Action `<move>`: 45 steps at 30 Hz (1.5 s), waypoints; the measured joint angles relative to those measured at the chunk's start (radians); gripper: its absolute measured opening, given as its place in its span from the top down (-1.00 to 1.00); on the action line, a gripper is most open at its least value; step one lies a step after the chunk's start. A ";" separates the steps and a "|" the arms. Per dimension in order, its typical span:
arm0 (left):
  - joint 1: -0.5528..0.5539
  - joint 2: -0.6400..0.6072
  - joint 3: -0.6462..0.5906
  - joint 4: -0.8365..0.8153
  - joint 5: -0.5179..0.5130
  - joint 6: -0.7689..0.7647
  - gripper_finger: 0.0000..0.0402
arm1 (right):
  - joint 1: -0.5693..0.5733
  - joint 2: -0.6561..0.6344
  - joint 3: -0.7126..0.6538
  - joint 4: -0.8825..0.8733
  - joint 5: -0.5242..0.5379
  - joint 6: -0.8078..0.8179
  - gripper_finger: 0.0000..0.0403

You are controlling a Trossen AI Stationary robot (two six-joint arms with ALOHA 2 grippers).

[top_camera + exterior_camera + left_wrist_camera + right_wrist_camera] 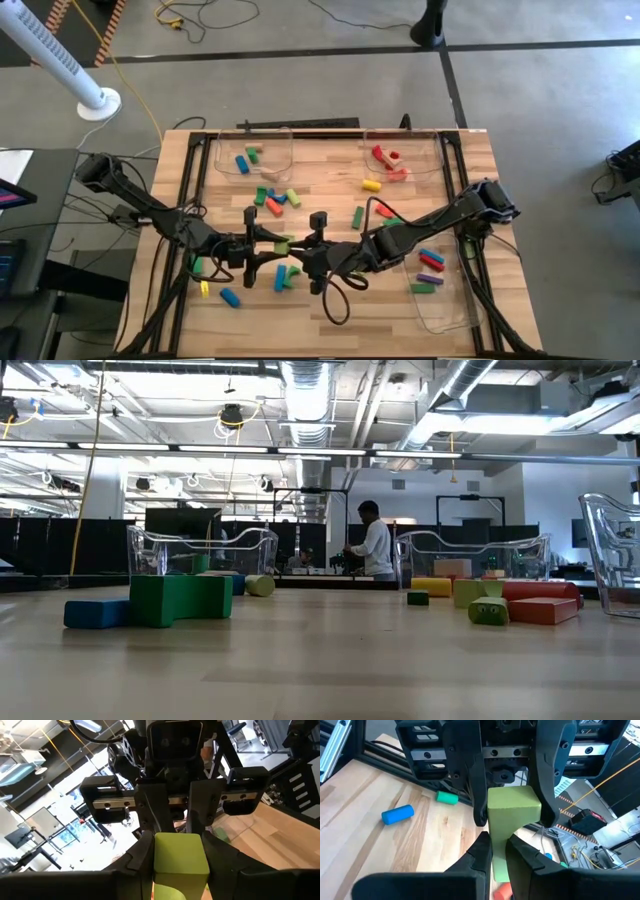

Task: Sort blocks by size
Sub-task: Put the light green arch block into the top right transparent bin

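High view: both arms meet mid-surface, grippers facing each other over a lime block (287, 243). Looks like a handover. Right gripper (498, 851) is clamped tight on one end of the block (512, 822). Left gripper (176, 851) has its fingers (135, 857) flanking the other end of the same block (180, 860), closing in, apparently touching both faces; whether the grip is firm yet, can't tell.

To do this step well, I'd say: the left should finish squeezing square on the flat faces before the right lets go, then the right backs straight off without twisting the piece.

Block is an arch-like piece with a curved cut-out in one side, matte painted wood, crisp edges, flat faces, so it should be easy to pinch and unlikely to roll.

Other blocks lie scattered on the surface (330, 310): a blue cylinder (398, 814) and a short green cylinder (447, 797) near the frame rail; these round ones would roll. Clear trays (250, 152) sit at the far corners and right edge, glossy thin plastic, each with a few coloured pieces in it. Surface is pale wood plank, smooth, visible grain.

Low view: green and blue blocks up close, a person standing far off in the room.
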 joint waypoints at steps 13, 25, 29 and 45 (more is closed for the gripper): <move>-0.001 -0.002 0.000 0.008 0.019 0.004 0.38 | 0.031 0.000 0.000 -0.031 0.155 -0.086 0.39; -0.008 -0.037 0.000 0.017 0.154 0.032 0.38 | 0.070 -0.001 0.000 -0.137 0.324 0.018 -0.52; -0.007 -0.037 0.000 0.028 0.219 0.060 0.38 | 0.082 -0.001 0.000 -0.105 0.321 0.003 -0.52; -0.006 -0.163 0.000 -0.013 0.323 0.151 0.38 | -0.029 -0.062 -0.143 0.041 0.211 -0.127 -0.50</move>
